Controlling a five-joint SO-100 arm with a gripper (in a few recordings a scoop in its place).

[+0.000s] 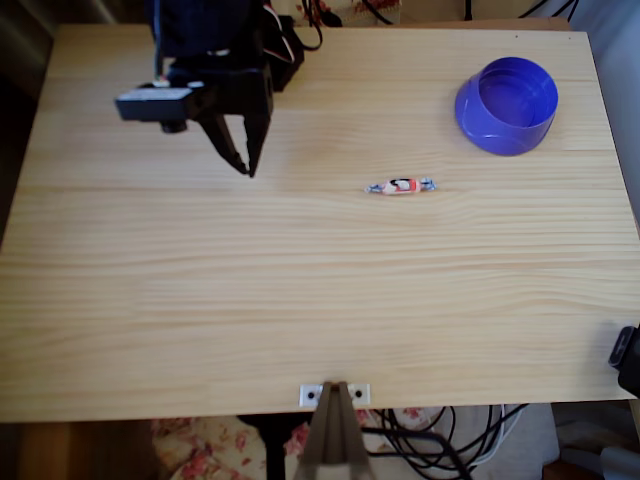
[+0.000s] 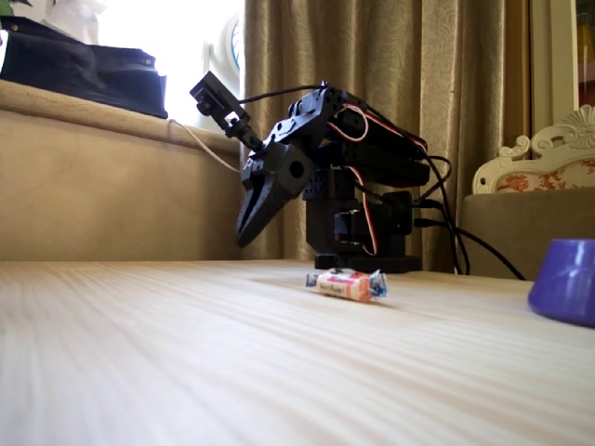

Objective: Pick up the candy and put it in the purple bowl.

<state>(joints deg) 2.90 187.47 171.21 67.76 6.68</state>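
Candy [image 1: 401, 186] has not yet been grasped: the claw [image 1: 243, 160] is seen in the overhead view well to the left of it, with nothing held and its two dark fingers fully closed, the tips meeting. In the fixed view the claw [image 2: 247, 232] is pointed downward and raised off the surface [image 2: 186, 372], so the step in hand is judged to be the approach before pickup. For the next move, the claw would need to be carried across to the sweet, opened, and lowered so that the slim body is taken between the fingers across its short side; because the piece lies low and flat on the wood, a close descent is called for. The candy is shown as a small wrapped sweet, red and white with a dark mark, its twisted bluish-silver ends pointing left and right in the overhead view. It lies near the middle of the surface, well apart from the purple bowl [image 1: 507, 104], which stands upright toward the far right corner.
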